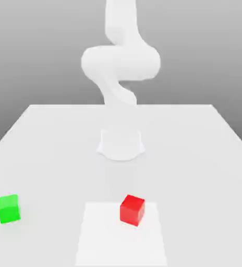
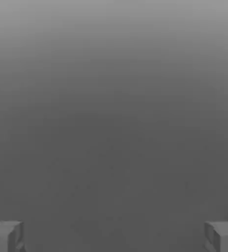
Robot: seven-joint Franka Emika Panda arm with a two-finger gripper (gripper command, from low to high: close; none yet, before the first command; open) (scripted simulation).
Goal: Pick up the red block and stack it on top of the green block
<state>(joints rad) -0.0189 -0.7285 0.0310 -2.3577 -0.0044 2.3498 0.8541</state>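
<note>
Exterior view facing the arm across the table (image 1: 50,156)

Stretches out in the exterior view as a broad, pale tabletop (image 1: 196,167) with a bright white rectangle (image 1: 105,245) on it, against a plain grey backdrop (image 1: 34,47) darkening downward.

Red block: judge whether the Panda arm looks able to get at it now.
Probably yes: the bright red cube sits on a white patch, apart from the bright green cube, and the gripper is open.
</note>
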